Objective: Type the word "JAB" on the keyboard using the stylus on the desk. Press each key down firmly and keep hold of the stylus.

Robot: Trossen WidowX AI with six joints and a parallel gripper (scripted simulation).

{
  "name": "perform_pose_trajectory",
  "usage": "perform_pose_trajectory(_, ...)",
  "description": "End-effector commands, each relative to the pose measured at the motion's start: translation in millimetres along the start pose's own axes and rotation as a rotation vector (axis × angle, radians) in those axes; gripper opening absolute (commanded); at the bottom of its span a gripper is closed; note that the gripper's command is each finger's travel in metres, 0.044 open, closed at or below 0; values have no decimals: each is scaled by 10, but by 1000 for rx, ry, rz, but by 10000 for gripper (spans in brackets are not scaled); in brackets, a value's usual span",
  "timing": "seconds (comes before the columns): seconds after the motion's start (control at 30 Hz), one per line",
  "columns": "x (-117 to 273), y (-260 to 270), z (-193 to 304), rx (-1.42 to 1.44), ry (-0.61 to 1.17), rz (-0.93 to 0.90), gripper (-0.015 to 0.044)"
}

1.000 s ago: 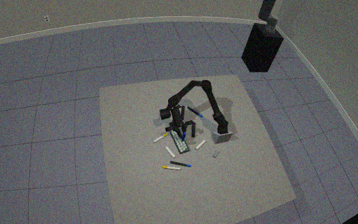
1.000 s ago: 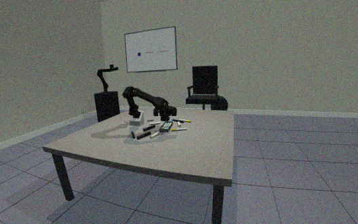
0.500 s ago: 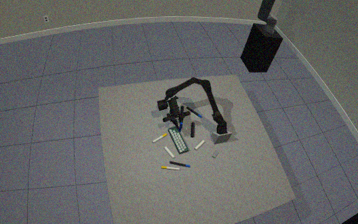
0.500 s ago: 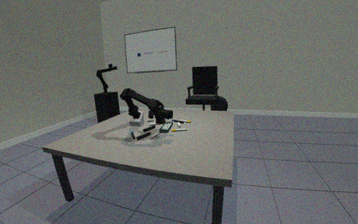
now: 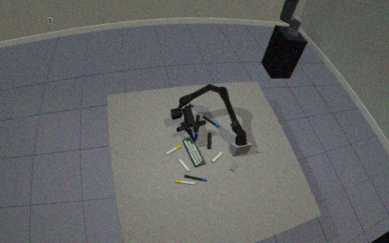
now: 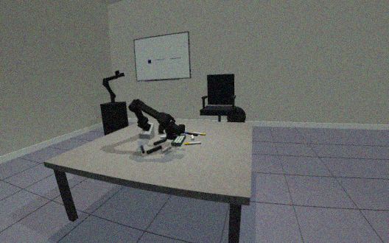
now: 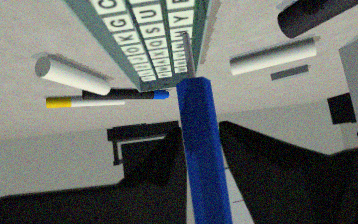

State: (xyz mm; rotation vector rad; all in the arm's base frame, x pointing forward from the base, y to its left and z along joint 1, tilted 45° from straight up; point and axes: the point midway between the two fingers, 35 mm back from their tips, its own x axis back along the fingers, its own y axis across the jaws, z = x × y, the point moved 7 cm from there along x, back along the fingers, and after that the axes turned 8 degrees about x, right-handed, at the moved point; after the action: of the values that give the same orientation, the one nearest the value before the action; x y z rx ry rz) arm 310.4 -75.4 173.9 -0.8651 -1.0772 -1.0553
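– Grey-beige desk [image 5: 147, 206] [image 6: 217, 166] [image 7: 20, 75] under dim light, tiled floor [image 5: 55, 147] [image 6: 313, 166] all around, and straight to the action! Where to find the stylus [image 5: 196, 136] [image 7: 204, 155]?

– Right at the gripper [image 5: 193, 136] [image 6: 172, 137] [image 7: 200, 133], blue barrel pinched between black fingers, thin metal tip [image 7: 188, 55] out over the green keyboard [image 5: 193, 152] [image 6: 179, 140] [image 7: 150, 30]!

– Down on a key already?

– Impossible to call from here. Close to the lettered keys in the wrist view, but contact unclear.

– And the handling?

– Light, by the look of it, and stiff; probably hard plastic, so not fragile in the barrel. Possibly slippery along those smooth faces, though.

– Risky under a firm press, then?

– Very! Likely to slide back or pivot between the fingers. Best held squarely around the blue barrel, low enough for leverage, clear of that slender tip.

– And for J, A, B?

– Straight down, firm push, clean lift, grip tight throughout. No sideways drag, for fear of a twisted stylus or a neighbouring letter!
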Motion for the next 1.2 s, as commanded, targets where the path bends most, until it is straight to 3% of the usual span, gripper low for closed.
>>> perform_pose_trajectory(0.0, -25, -6, -37, 2, -2, 5, 0)
perform_pose_trajectory(0.1, -25, -6, -37, 2, -2, 5, 0)
perform_pose_trajectory(0.2, -32, -8, -63, 2, -2, 5, 79)
perform_pose_trajectory(1.17, -74, -18, -136, 2, -2, 5, 81)
